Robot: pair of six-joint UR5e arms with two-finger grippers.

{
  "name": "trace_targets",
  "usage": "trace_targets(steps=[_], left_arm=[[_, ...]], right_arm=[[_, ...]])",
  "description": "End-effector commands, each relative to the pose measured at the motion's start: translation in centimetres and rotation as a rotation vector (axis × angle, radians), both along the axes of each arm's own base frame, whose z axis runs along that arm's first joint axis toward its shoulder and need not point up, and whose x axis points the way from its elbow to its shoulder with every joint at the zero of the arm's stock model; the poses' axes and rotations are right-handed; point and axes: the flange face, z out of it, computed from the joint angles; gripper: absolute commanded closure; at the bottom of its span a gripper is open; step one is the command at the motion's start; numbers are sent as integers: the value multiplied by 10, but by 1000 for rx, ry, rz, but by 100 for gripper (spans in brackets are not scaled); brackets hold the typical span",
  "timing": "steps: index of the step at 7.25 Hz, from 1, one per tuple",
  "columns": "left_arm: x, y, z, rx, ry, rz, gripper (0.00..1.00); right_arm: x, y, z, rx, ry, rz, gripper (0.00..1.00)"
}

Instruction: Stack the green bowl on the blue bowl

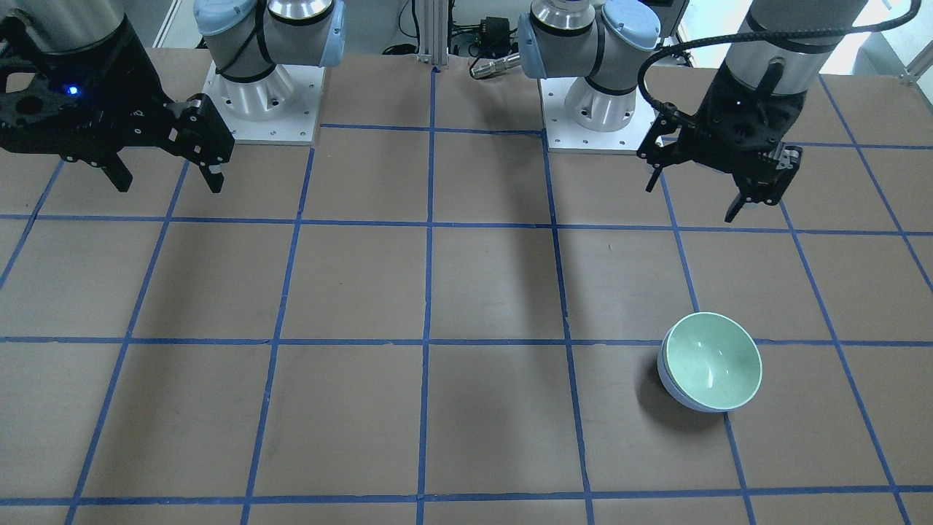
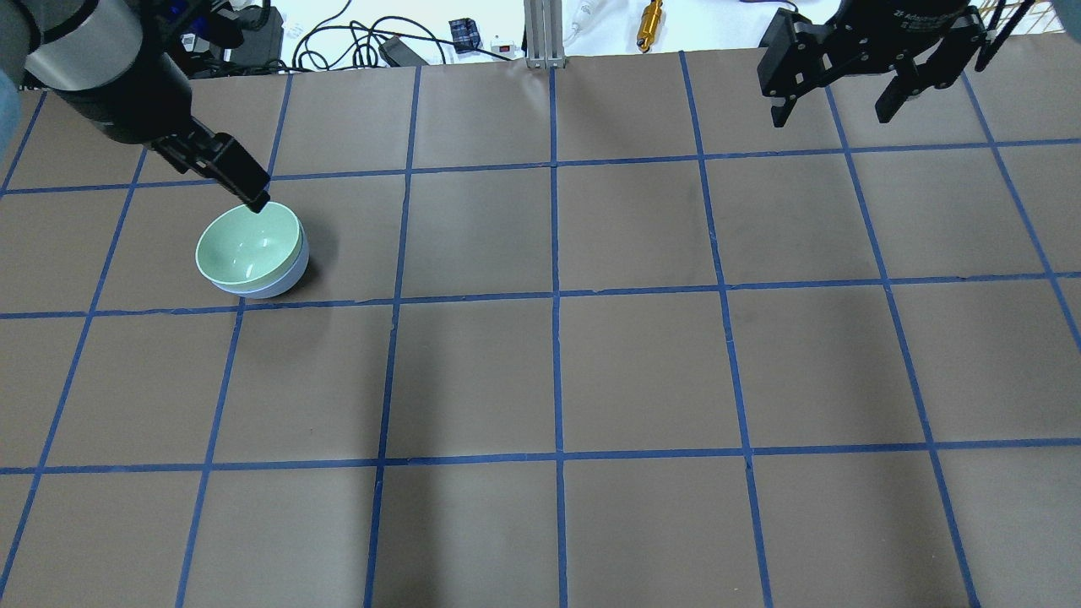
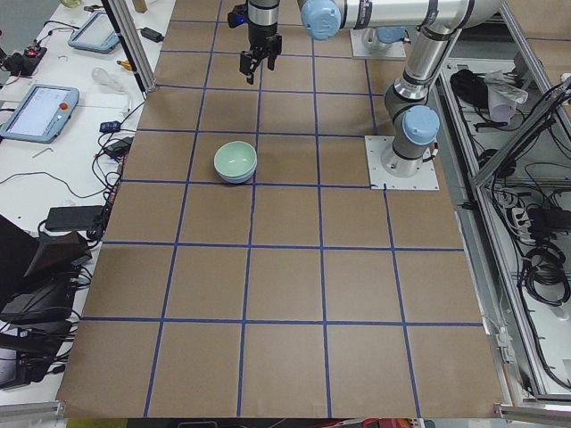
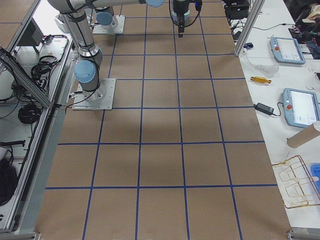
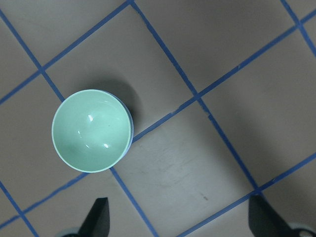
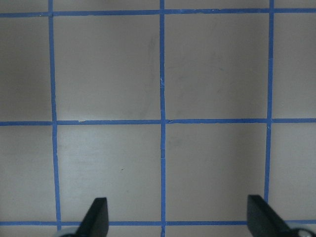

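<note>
Two dark tips of the left claw [image 5: 181, 217] sit at the bottom edge of its wrist view, spread wide with nothing between them. Ahead of the claw, past the tip at the view's left, stands the green bowl [image 5: 91, 131]. It is round, deep and glossy, with bright glints inside and its mouth straight up; being round, it has no long axis. It is nested in the blue bowl [image 5: 130, 133], which shows only as a thin crescent along one side. The table [image 5: 232, 39] is covered in matte brown paper crossed by blue tape lines [image 5: 163, 48], and it lies bare all round the stack.

Right wrist view: the right claw [image 6: 181, 217] is equally wide and grips nothing. Below it are only flat paper and taped squares.

Front view: the left claw hangs high and apart from the bowls, which lie beyond it on the side away from the robot. The blue bowl shows as a pale band under the green rim. The right claw hangs well apart, across the table.

Overhead view: one left finger overlaps the green bowl's far rim in the picture only. Open squares stretch from the stack toward the right claw.

Left side view: the stack sits upright, near the table's edge opposite the robot but not at it.
</note>
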Motion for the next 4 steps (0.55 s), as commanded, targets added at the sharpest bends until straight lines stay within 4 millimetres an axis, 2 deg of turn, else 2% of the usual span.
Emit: trace_targets(steps=[1, 4], left_arm=[[-56, 9, 0, -10, 38, 275, 0], [-56, 8, 1, -9, 58, 317, 0]], right_arm=[[0, 0, 0, 0, 0, 0, 0], [0, -1, -1, 1, 0, 0, 0]])
